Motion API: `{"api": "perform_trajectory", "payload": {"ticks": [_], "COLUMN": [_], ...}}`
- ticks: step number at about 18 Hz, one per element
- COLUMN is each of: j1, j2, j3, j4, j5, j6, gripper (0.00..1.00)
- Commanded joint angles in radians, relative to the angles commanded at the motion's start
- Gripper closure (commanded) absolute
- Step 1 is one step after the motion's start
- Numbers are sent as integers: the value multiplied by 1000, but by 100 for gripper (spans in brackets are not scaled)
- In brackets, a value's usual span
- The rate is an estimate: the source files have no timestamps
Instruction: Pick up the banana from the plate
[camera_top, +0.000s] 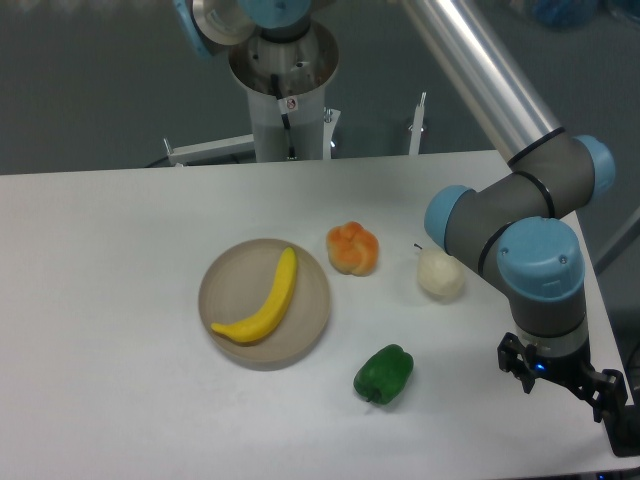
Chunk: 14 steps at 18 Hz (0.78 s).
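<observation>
The gripper (600, 390) sits at the lower right of the frame, near the edge but not cut by it, and it is open; nothing seems held. It is well apart from the banana (262, 303), which lies diagonal on the plate (222, 280) at centre-left, prob. for easy access from above. Banana is bright yellow, smooth, curved, approx. spanning the plate.

Even overhead light, soft shadows; glare on arm tube (470, 70); image slightly soft, grainy.
</observation>
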<state>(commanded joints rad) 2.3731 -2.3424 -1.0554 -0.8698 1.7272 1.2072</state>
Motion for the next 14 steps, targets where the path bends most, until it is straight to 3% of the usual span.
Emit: {"api": "perform_trajectory", "payload": {"ticks": [14], "j1": [0], "j2": [6], "j3": [-23], "j4": [2], "j5": [-15], "j6": [2], "gripper": [0]}}
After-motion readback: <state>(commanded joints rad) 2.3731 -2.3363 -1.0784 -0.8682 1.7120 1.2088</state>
